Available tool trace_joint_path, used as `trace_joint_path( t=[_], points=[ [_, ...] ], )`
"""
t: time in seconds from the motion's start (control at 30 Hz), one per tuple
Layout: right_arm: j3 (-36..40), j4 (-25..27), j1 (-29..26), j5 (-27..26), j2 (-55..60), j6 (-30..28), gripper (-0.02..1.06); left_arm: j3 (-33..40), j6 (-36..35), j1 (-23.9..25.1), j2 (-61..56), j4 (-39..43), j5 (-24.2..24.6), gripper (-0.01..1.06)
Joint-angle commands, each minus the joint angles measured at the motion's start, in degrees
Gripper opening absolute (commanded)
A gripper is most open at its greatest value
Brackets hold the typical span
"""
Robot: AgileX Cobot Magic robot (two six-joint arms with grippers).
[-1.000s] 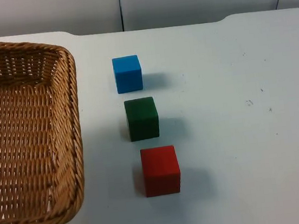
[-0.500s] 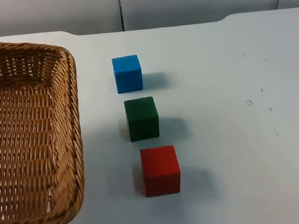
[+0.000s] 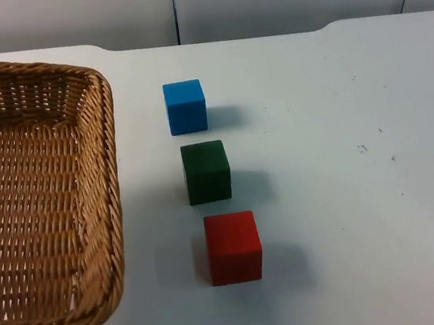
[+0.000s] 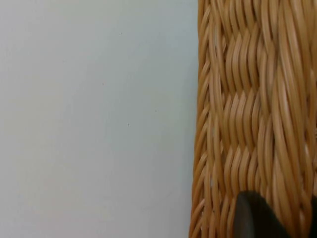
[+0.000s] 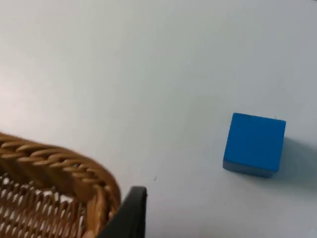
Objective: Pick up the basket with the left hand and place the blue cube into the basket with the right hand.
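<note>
The wicker basket (image 3: 43, 200) stands on the white table (image 3: 343, 155), at the left side of the top view. Beside it three cubes lie in a row, each apart from the next: the blue cube (image 3: 186, 107) farthest, then the green cube (image 3: 206, 172), then the red cube (image 3: 234, 247) nearest. The left claw (image 4: 260, 218) is at the basket's woven rim; I cannot tell its state. The right claw (image 5: 130, 213) is above the table near the basket's corner, with the blue cube well apart; its state I cannot tell.

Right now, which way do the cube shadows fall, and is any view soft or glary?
Top view: blue cube, green cube and red cube each cast a soft shadow toward the picture's right on the table; no glare. Left wrist view: basket weave looks soft up close. Right wrist view: the blue cube's shadow is faint, light even.
</note>
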Motion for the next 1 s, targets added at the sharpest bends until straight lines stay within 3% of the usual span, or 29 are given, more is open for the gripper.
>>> trace_joint_path(
  t=[0.0,0.13,0.27,0.53,0.97],
  points=[
    [-2.09,-2.83,0.24,0.04,2.11,2.98,1.0,0.12,0.03,0.01,-0.54,-1.27,1.73,0.0],
    [-6.36,-7.33,0.12,0.25,7.06,6.78,1.0,0.12,0.03,0.01,-0.54,-1.27,1.83,0.0],
    [-10.45,-7.83,-0.86,1.88,10.95,7.9,1.0,0.12,0.03,0.01,-0.54,-1.27,1.83,0.0],
    [-17.09,-6.22,-3.34,5.09,17.6,8.31,1.0,0.12,0.03,0.01,-0.54,-1.41,1.58,0.0],
    [-17.18,-1.98,-3.34,3.25,23.66,8.9,0.99,0.12,0.03,0.01,-0.54,-1.86,1.71,0.0]
  ],
)
